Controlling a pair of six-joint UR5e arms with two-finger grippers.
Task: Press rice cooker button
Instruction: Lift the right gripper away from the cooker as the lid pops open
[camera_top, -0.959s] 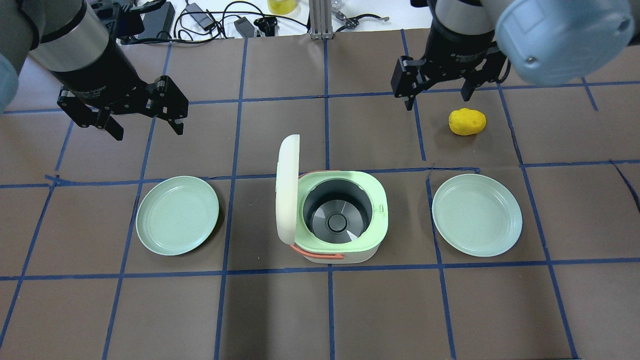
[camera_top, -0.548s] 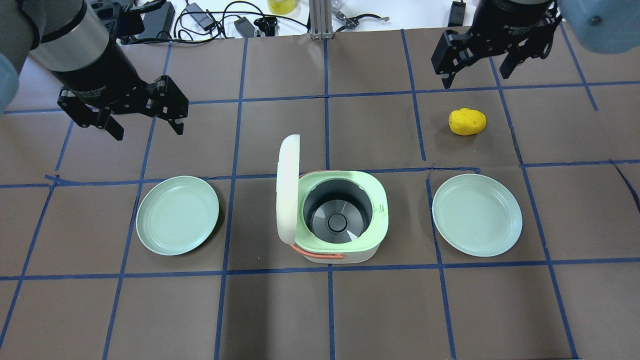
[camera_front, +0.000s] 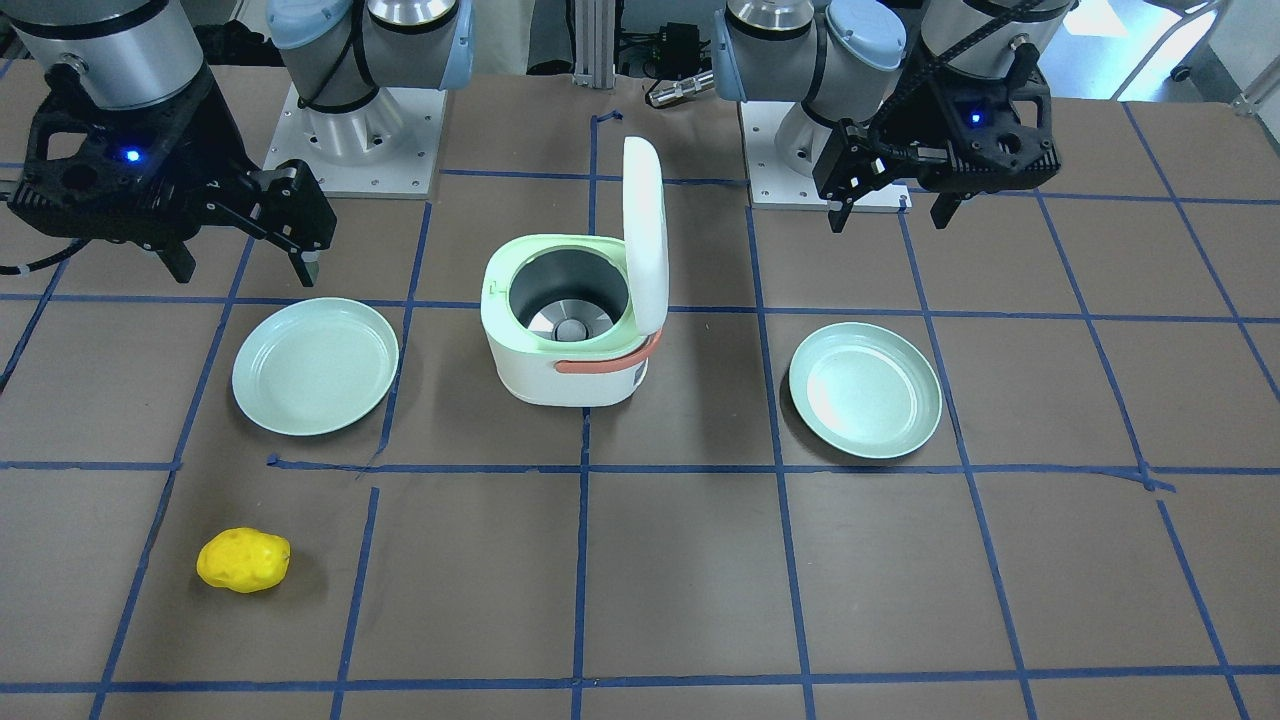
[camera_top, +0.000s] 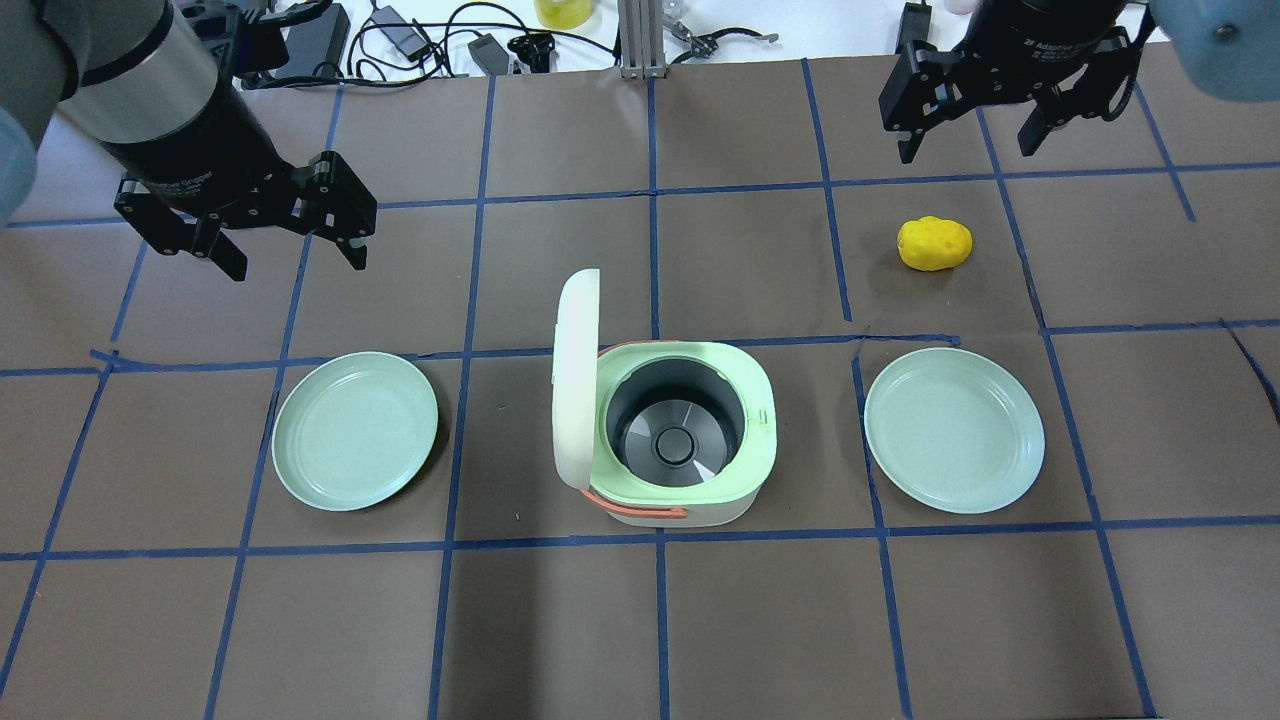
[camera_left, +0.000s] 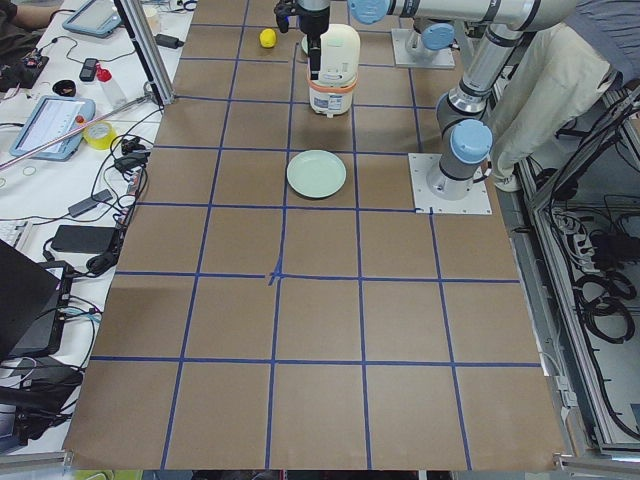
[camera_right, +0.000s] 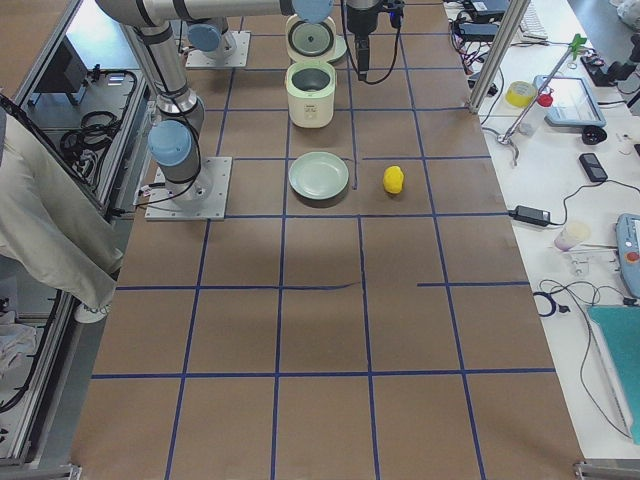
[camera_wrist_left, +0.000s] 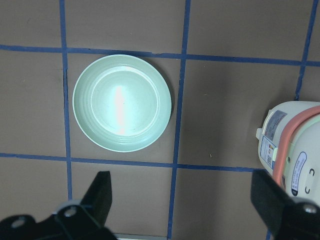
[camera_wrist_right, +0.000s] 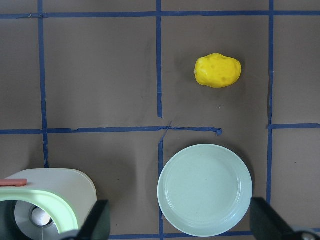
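The white and green rice cooker (camera_top: 690, 478) stands mid-table with its lid (camera_top: 574, 380) swung up and its grey pot empty. It also shows in the front view (camera_front: 565, 365), left wrist view (camera_wrist_left: 292, 160) and right wrist view (camera_wrist_right: 47, 197). I cannot make out its button. My left gripper (camera_top: 297, 262) is open and empty, hovering behind the left plate, far left of the cooker; in the front view it (camera_front: 890, 222) is upper right. My right gripper (camera_top: 967, 152) is open and empty, high at the far right, beyond the yellow object; in the front view it (camera_front: 245, 275) is left.
Two pale green plates (camera_top: 355, 430) (camera_top: 953, 430) flank the cooker. A yellow potato-like object (camera_top: 934, 243) lies behind the right plate. Cables and gear sit along the table's far edge (camera_top: 420, 40). Blue tape lines grid the brown table.
My right gripper has moved away from the yellow object, toward the table's far edge and to the right, still open. The left arm and the cooker have not moved.
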